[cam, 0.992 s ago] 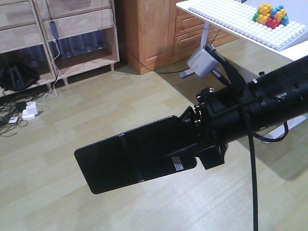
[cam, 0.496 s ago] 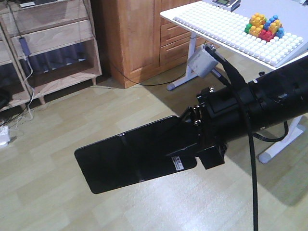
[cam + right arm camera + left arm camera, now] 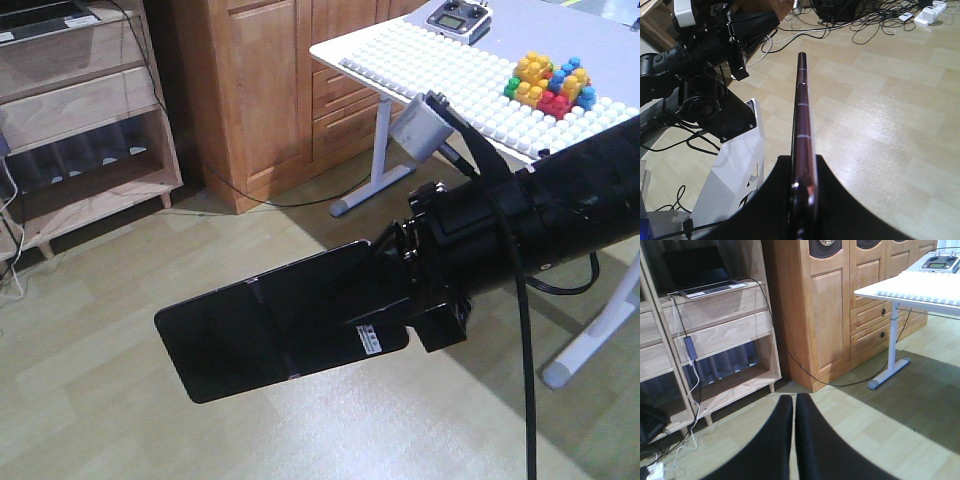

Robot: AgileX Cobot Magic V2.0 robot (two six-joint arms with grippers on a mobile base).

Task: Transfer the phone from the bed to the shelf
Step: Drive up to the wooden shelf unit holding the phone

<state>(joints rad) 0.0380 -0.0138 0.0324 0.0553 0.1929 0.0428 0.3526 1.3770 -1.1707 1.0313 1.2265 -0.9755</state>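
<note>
The phone (image 3: 270, 325) is held on edge in the air at the lower middle of the front view, clamped at one end by the right gripper (image 3: 395, 300); from the right wrist it is seen edge-on, its pinkish rim gripped between the black jaws. Pale wood-plank flooring (image 3: 100, 300) is spread beneath it. The shelf (image 3: 80, 100) is set at the upper left, well apart from the phone, with a laptop (image 3: 695, 265) on one plank. An orange-brown cabinet (image 3: 250, 100) is placed beside it, and a white table (image 3: 610, 40) with toy bricks (image 3: 550, 80) at the upper right. The fingers of the left gripper (image 3: 793, 410) are pressed together on nothing.
</note>
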